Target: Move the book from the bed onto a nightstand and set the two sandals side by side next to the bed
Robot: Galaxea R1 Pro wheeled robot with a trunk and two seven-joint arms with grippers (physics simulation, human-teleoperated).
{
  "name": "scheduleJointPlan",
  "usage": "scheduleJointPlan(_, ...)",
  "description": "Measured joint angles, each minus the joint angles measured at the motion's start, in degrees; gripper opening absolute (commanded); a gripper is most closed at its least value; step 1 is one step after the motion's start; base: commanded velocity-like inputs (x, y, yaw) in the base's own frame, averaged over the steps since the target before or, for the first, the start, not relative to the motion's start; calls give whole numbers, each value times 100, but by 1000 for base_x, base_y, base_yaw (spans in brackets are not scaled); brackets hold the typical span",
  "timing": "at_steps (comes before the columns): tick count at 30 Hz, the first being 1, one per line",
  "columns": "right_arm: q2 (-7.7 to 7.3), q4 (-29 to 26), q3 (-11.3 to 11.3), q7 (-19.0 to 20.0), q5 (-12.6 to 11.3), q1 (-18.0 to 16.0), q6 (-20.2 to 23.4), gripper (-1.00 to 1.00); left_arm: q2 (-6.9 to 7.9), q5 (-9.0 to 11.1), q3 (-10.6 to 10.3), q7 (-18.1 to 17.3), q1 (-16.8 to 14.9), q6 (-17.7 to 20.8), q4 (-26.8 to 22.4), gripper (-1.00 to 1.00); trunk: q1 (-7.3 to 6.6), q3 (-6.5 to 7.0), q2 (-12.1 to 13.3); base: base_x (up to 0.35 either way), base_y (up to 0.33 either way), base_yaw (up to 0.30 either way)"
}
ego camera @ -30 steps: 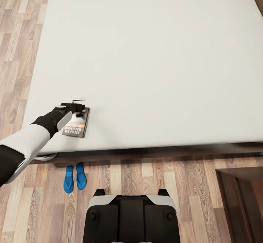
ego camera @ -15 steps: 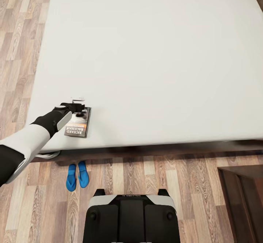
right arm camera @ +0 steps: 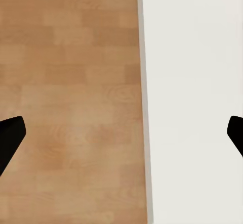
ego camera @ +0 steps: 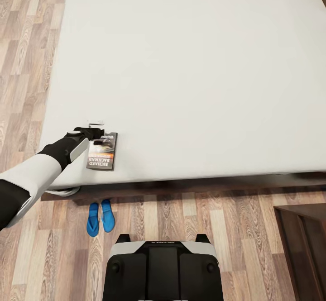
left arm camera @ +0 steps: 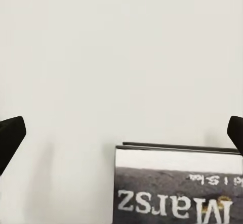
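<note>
While hovering spread wide over the book [ego camera: 102, 150], left tool [ego camera: 96, 131] grips nothing. Book flat near bed [ego camera: 190, 65] corner, cover reading "RICHARD BACHMAN"; blue sandals [ego camera: 100, 217] paired on floor [ego camera: 217, 228] below. Right tool [right arm camera: 121, 133] likewise spread.

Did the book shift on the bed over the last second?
No. The book slides right in the head view, but the bed edge and sandals slide equally, so the camera moved, not the book.
</note>
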Motion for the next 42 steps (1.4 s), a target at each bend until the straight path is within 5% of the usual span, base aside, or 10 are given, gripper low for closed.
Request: scheduleJointPlan(42,9,-1,-4,-1,-1,0,0,100,-32,5,-1,-2,9,-199,8,100,0,0,0,-30,-35,0)
